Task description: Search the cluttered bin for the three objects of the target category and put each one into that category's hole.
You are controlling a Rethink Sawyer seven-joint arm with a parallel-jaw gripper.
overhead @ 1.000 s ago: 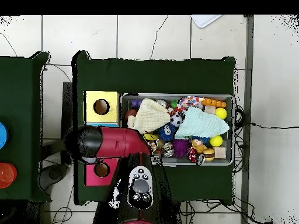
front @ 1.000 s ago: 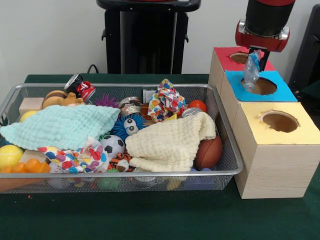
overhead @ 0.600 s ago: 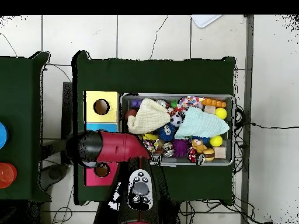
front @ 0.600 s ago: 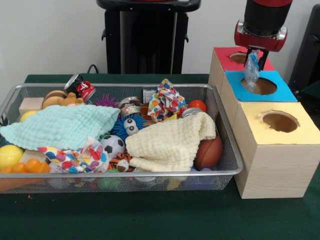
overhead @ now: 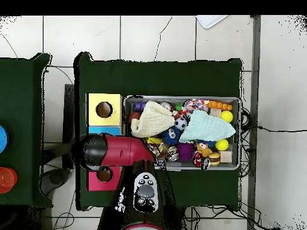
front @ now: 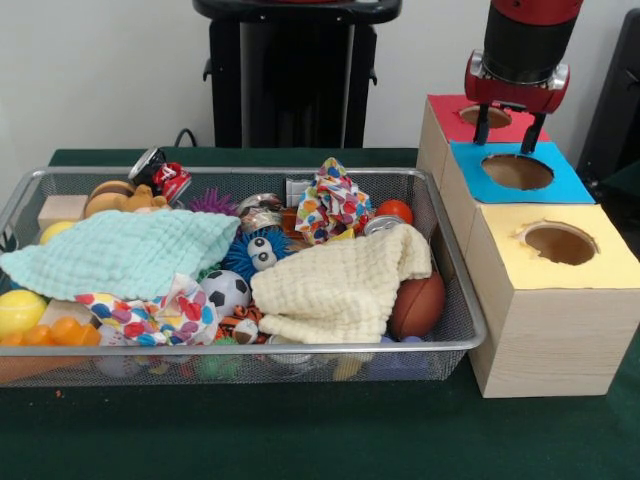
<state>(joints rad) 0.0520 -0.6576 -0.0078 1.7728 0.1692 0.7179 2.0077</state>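
The pincer hangs with fingers apart and empty above the blue box's hole. Next, lift clear, swing left over the wire bin, and choose a target lying exposed, not under the cream cloth.

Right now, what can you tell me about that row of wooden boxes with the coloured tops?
The row of boxes stands on the green tablecloth, right beside the wire basket. It looks like pale wood, in three sections topped red, blue and yellow, each with one round hole. The gripper hangs open and empty just above the blue hole, touching nothing.
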